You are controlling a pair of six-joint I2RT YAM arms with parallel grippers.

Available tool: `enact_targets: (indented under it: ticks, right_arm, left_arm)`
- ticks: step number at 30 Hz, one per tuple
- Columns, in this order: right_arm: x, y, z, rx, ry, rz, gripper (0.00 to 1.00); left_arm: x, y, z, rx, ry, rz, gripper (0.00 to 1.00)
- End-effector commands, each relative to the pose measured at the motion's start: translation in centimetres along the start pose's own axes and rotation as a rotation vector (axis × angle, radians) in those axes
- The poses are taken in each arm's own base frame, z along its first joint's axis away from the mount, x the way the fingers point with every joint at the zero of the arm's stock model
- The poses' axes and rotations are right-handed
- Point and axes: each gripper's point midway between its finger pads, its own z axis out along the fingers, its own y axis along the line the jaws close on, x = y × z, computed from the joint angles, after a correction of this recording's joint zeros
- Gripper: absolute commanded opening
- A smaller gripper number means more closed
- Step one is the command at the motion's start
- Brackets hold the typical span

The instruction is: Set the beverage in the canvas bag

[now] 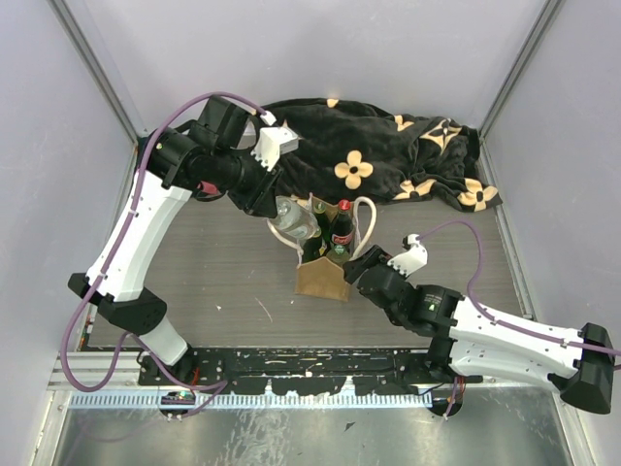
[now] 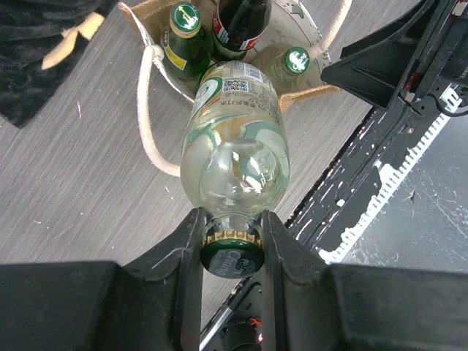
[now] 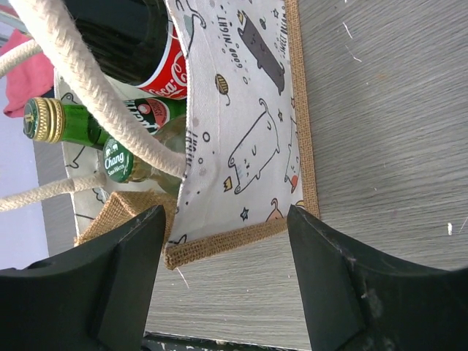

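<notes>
Jutting from left gripper [image 2: 232, 223]: beverage [image 2: 234, 146]

A black flowered blanket [image 1: 388, 146] lies crumpled far back on the grey table [image 1: 223, 282].

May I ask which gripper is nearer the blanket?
Left. The left gripper, holding a bottle, is by the near edge of the blanket; the right gripper is across the bag from it.

You have the left gripper [image 2: 232, 245] clamped on the green-capped neck of a clear bottle [image 2: 234, 139], its base toward the canvas bag [image 2: 311, 92] holding a gold-capped green bottle [image 2: 186, 36], a cola bottle [image 2: 238, 22] and a green-capped bottle [image 2: 296, 60].
</notes>
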Motion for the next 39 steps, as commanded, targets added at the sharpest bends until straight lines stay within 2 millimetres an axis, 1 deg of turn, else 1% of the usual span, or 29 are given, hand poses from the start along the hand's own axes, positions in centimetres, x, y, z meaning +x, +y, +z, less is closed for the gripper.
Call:
enact_targets:
  ticks: [1,7,13,18,24,27,32,39]
  right_arm:
    - [-0.7,1.1,0.2,-0.026,-0.039,0.063,0.72]
    - [0.6,1.1,0.5,0.016,0.020,-0.014,0.68]
    - [1.2,1.3,-0.1,0.031,0.079,-0.110,0.65]
    - [0.7,0.7,-1.0,0.051,0.098,-0.154,0.60]
    - [-1.0,-0.5,-2.6,0.085,0.079,-0.196,0.53]
    - [-1.5,-1.2,-3.0,0.096,0.072,-0.205,0.50]
    - [-0.9,-2.2,-2.8,0.113,0.085,-0.225,0.49]
    - [-0.4,-2.0,-2.1,0.121,0.090,-0.247,0.49]
  left_arm:
    - [-2.2,-1.6,-2.3,0.038,-0.144,0.060,0.00]
    - [-1.8,-1.7,-2.0,0.045,-0.126,0.069,0.00]
    - [-1.5,-1.7,-1.8,0.049,-0.110,0.079,0.00]
    - [-1.4,-1.9,-1.5,0.060,-0.099,0.086,0.00]
    - [-1.3,-2.0,-1.2,0.063,-0.088,0.090,0.00]
    - [-1.2,-2.1,-0.9,0.069,-0.081,0.094,0.00]
    - [-1.2,-2.4,-0.4,0.081,-0.067,0.097,0.00]
    - [-1.0,-2.7,0.0,0.085,-0.053,0.106,0.00]
